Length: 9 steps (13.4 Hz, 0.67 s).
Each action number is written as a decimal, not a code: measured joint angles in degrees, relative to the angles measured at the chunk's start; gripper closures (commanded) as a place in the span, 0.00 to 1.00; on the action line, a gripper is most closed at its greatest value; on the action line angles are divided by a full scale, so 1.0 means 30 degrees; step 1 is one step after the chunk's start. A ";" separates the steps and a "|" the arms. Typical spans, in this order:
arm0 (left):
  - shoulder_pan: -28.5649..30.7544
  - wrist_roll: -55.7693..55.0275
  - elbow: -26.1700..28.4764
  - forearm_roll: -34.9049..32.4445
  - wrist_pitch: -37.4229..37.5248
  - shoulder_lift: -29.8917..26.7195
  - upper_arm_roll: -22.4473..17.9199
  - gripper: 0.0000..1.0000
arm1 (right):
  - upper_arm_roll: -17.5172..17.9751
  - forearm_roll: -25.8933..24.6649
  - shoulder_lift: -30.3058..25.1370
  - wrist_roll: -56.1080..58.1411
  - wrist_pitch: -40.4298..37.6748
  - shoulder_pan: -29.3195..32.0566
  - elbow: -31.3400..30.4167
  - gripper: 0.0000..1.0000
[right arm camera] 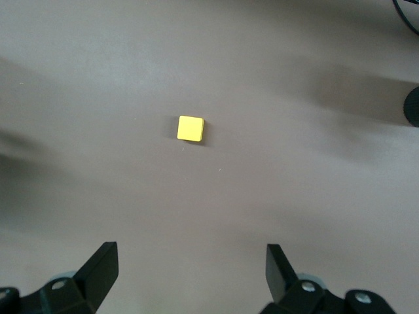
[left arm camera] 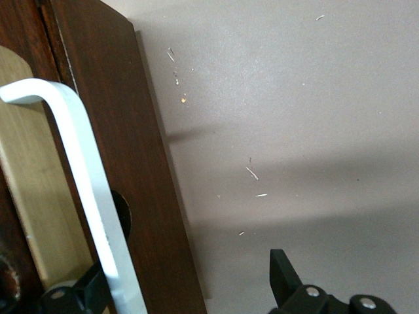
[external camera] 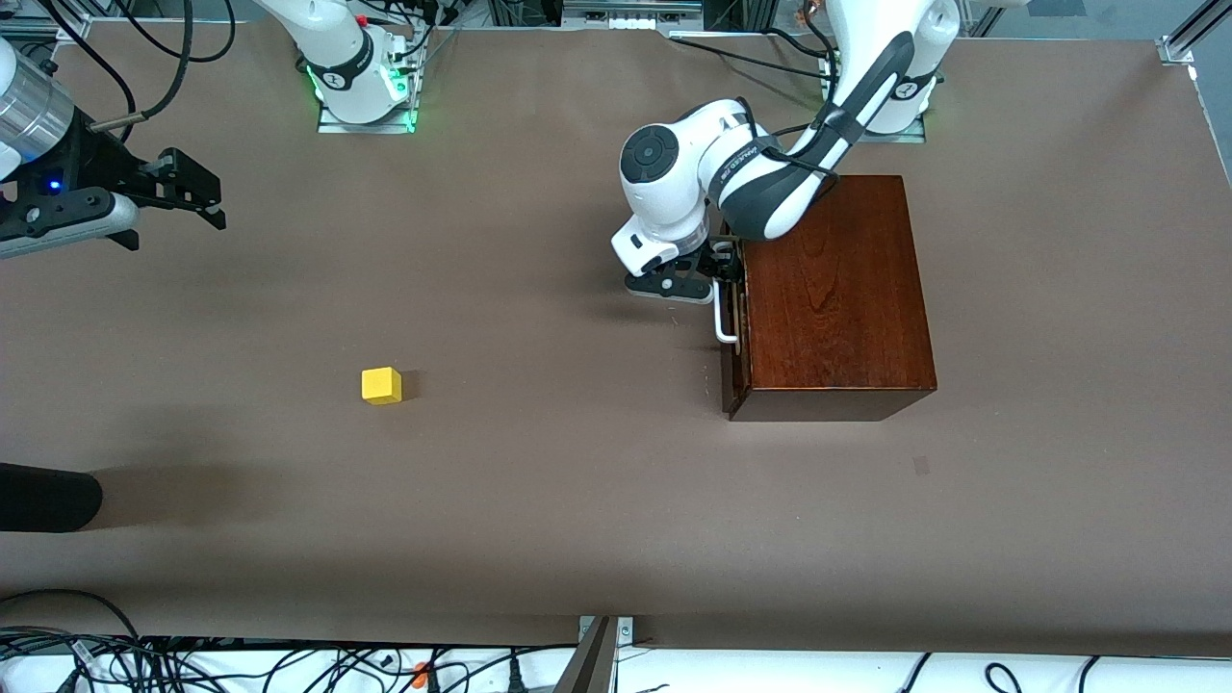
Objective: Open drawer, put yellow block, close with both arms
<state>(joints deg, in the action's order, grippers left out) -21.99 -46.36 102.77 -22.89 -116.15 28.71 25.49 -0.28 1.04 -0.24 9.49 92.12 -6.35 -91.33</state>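
Front view: a wide brown table [external camera: 577, 500] carries the work, with cables along both long edges. A dark mahogany box [external camera: 835, 298] stands toward the left arm's end. The drawer [external camera: 739, 318] in it sits shut or very nearly so, its white handle [external camera: 724, 313] standing just off the front. The left gripper [external camera: 717, 265] is down at the upper end of that handle. The yellow block [external camera: 381, 385] lies on bare table, well apart from the box, toward the right arm's end and nearer the camera than the handle. The right gripper [external camera: 197, 192] hangs high over the table's edge at its own end, waiting.

Left wrist view: the handle bar [left arm camera: 91, 196] runs between the left gripper's fingers [left arm camera: 285, 271], one either side, with clear space on the outer side. Jaws are apart, not yet clamped.

Right wrist view: the block [right arm camera: 190, 128] lies squarely ahead, well below. The right gripper [right arm camera: 190, 268] has its jaws spread wide and holds nothing.

Assessment: the opening step is in hand. Next, the left jaws should close on the bar and draw straight out from the box front. The block must wait until the tray is open.
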 measured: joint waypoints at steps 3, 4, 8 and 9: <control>-0.0105 -0.0273 0.0011 -0.0041 -0.0234 0.0037 -0.0009 0.00 | -0.0001 0.0000 0.0000 0.0000 0.0005 0.0001 0.0000 0.00; -0.0192 -0.0350 0.0008 -0.0041 -0.0393 0.0035 -0.0008 0.00 | -0.0001 0.0000 0.0000 0.0000 0.0005 0.0001 0.0000 0.00; -0.0416 -0.0635 -0.0052 0.0080 -0.1104 0.0026 0.0005 0.00 | -0.0004 0.0000 0.0001 0.0000 0.0007 0.0005 0.0000 0.00; -0.0465 -0.0642 -0.0108 0.0204 -0.1231 0.0036 -0.0003 0.00 | -0.0005 0.0000 0.0000 0.0000 0.0012 0.0008 0.0000 0.00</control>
<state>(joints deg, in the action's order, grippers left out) -23.39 -48.29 102.44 -22.28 -119.84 28.81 25.48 -0.30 1.04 -0.23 9.49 92.16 -6.32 -91.33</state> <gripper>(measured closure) 0.000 0.000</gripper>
